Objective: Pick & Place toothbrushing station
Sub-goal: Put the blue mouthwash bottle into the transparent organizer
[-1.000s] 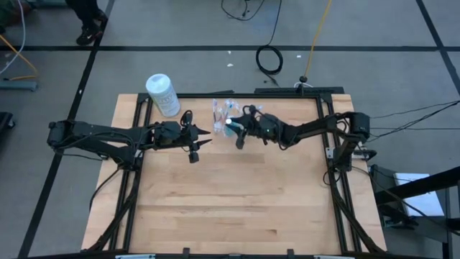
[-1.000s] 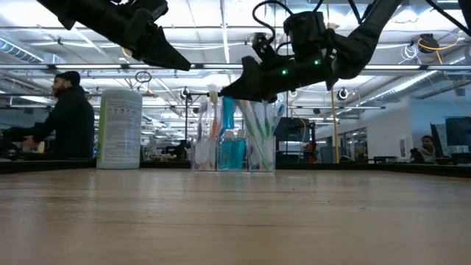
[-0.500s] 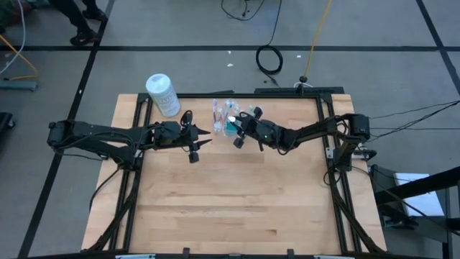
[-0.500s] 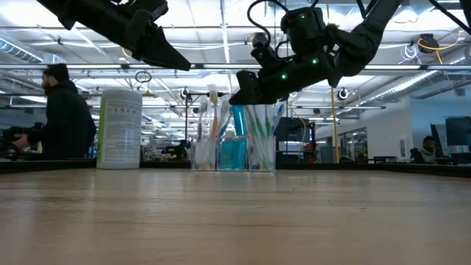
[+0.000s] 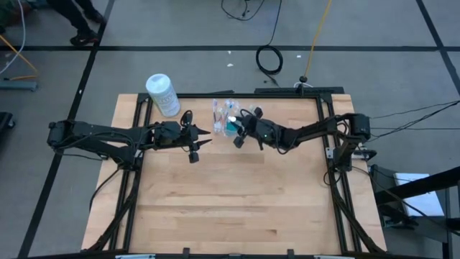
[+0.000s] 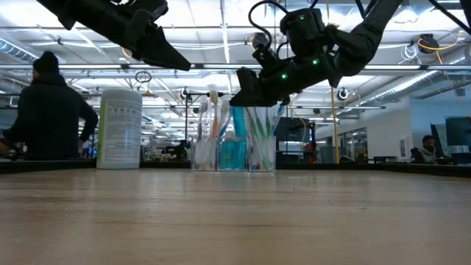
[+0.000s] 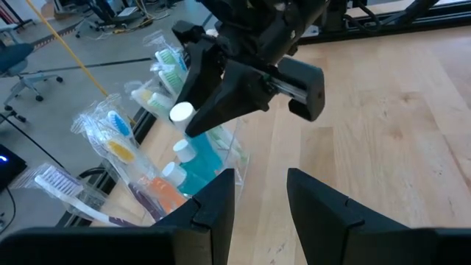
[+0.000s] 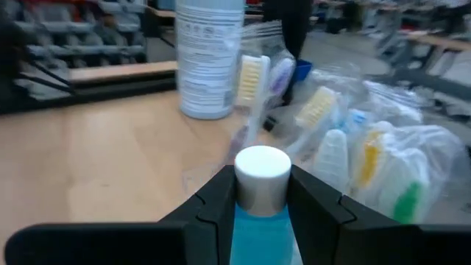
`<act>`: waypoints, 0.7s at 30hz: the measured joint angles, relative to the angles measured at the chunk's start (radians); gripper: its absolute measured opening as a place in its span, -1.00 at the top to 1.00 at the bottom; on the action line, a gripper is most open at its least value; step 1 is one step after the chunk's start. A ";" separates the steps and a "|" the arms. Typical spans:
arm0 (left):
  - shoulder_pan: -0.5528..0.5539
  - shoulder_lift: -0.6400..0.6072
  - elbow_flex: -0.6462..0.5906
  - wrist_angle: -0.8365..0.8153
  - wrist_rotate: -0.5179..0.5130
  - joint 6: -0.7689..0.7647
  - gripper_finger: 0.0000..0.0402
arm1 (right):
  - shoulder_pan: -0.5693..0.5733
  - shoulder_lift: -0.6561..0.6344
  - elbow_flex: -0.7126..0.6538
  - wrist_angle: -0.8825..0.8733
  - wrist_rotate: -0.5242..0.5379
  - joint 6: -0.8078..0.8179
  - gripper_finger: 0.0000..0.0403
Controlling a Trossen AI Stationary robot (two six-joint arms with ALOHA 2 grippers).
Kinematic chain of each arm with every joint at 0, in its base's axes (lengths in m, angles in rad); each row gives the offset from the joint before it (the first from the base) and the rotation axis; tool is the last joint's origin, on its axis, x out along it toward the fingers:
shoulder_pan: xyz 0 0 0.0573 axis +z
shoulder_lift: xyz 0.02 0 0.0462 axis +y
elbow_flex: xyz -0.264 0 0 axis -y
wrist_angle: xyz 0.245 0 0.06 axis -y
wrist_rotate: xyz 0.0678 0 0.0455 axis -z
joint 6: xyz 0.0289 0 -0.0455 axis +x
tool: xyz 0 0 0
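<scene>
Overhead, the right hand (image 8: pixel 262 193) pinches a white-capped blue tube (image 8: pixel 261 213); left hand (image 7: pixel 260 199) hangs part-open.

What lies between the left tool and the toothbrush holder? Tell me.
Bare wooden table, as the high view shows. The left tool hangs beside the holder, apart from it, with nothing in the gap. The right tool is at the holder's other side.

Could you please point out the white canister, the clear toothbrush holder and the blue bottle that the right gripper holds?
white canister (image 6: pixel 119 129), low view, its label.
clear toothbrush holder (image 6: pixel 259 151), low view, its front wall.
blue bottle (image 8: pixel 261 171), right wrist view, its white cap.
</scene>
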 joint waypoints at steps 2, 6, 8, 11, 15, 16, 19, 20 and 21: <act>0.000 0.000 0.000 0.000 0.000 0.000 0.35 | -0.008 0.000 0.000 0.014 -0.062 0.038 0.52; 0.000 0.000 0.000 0.000 0.000 0.000 0.35 | -0.012 -0.001 0.000 0.057 -0.115 0.042 0.52; 0.000 0.000 0.000 0.000 0.000 0.000 0.35 | -0.015 0.000 0.000 0.050 -0.106 0.026 0.52; 0.000 0.000 0.000 0.000 0.000 0.000 0.35 | -0.022 0.000 0.000 0.049 -0.091 0.021 0.52; 0.000 0.000 0.000 0.000 0.000 0.010 0.35 | -0.023 0.000 0.000 -0.009 -0.091 0.020 0.52; 0.000 0.000 0.000 0.000 0.000 0.014 0.35 | -0.024 0.000 0.000 -0.031 -0.094 0.023 0.52; 0.000 0.000 0.000 0.000 0.000 0.015 0.35 | -0.031 0.000 -0.001 -0.063 -0.093 0.026 0.52; 0.000 0.000 0.000 0.001 0.000 0.015 0.35 | -0.034 0.000 -0.001 -0.067 -0.093 0.024 0.52; 0.000 0.000 0.000 0.001 0.000 0.015 0.35 | -0.036 0.000 -0.001 -0.068 -0.094 0.020 0.51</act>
